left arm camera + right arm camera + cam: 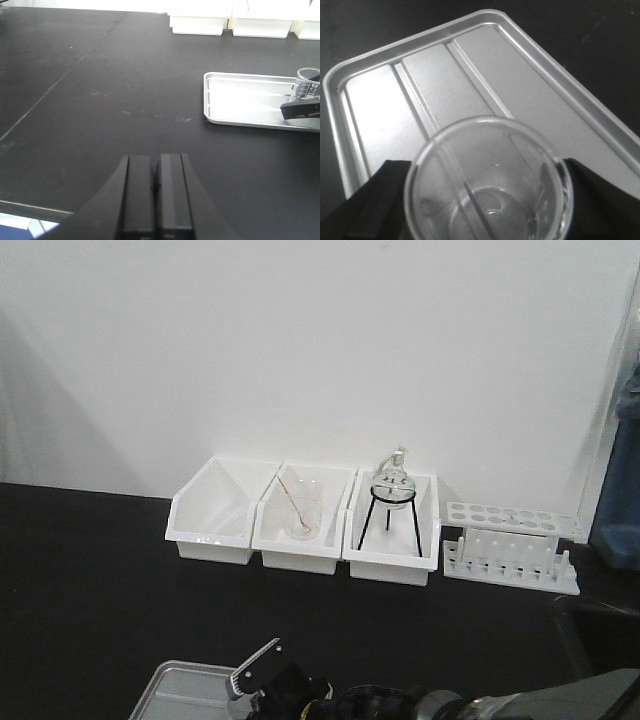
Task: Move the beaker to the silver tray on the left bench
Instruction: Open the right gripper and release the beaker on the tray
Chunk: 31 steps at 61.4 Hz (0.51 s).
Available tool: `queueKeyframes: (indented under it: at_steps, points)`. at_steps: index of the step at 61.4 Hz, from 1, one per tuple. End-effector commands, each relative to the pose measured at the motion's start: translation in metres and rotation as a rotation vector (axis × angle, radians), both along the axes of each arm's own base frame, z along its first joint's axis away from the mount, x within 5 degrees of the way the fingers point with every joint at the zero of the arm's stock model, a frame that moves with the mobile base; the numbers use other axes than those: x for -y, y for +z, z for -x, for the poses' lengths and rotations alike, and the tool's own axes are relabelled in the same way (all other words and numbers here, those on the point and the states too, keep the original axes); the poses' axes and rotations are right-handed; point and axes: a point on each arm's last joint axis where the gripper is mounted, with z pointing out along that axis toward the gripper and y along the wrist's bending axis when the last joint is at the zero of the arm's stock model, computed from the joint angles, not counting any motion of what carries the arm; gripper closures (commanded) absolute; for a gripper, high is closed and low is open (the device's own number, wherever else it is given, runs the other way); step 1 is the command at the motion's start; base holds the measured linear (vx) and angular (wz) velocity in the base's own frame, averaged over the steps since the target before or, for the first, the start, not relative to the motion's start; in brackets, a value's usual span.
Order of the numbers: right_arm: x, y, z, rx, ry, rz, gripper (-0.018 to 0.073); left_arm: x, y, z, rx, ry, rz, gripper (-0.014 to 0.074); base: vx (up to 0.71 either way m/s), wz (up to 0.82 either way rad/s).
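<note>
Right hand open around the small clear glass beaker on the ribbed silver tray; light, slippery, breakable.

Three white bins stand along the wall: one holds a rod beaker, another a flask on a tripod; a test-tube rack sits beside.
</note>
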Motion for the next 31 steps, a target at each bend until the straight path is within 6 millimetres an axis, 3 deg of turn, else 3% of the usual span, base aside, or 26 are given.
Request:
queueKeyframes:
  at_steps: [1, 18, 31]
  points:
    - [-0.004, 0.048, -0.005, 0.093, 0.009, -0.112, -0.0066, 0.000, 0.001, -0.002, 0.066, 0.001, 0.005, 0.0595, 0.00, 0.00]
    - [-0.002, 0.087, -0.002, 0.163, 0.011, -0.159, -0.0024, 0.000, 0.001, -0.002, 0.066, 0.001, 0.005, 0.0595, 0.00, -0.01]
    - [0.007, 0.138, 0.006, 0.232, -0.022, -0.208, -0.0022, 0.000, 0.001, -0.002, 0.066, 0.001, 0.005, 0.0595, 0.00, -0.01]
